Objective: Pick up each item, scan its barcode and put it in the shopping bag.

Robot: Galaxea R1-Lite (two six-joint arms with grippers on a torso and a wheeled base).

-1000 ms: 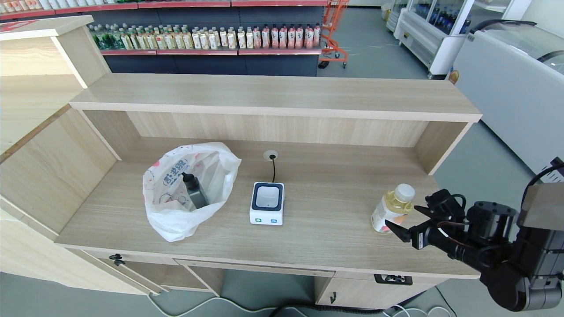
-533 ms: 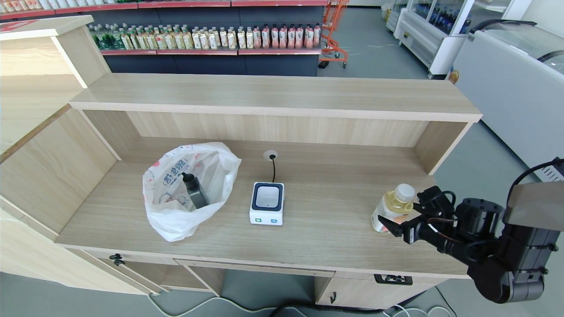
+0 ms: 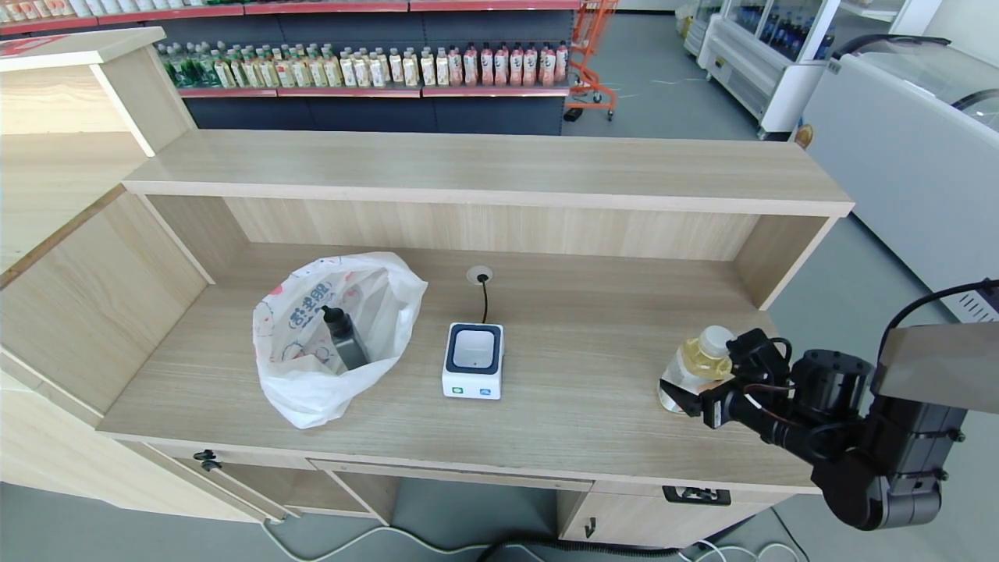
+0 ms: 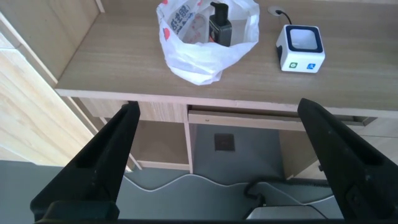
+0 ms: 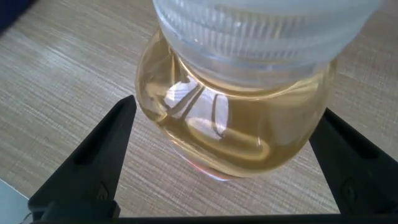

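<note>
right gripper [image 3: 714, 376] spread around clear plastic bottle [image 3: 691, 365] of yellow liquid

it stands at the near right of the pale wood counter [image 3: 585, 343], a finger on each side. left gripper [image 4: 221, 155], also spread apart, hangs before the counter's near edge.

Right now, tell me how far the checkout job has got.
Done: a dark bottle stands in the shopping bag. In hand: the right tool, open, straddles the yellow drink bottle at the right end of the counter, not yet gripping. Left: grasp it, pass it over the scanner, bag it.
</note>
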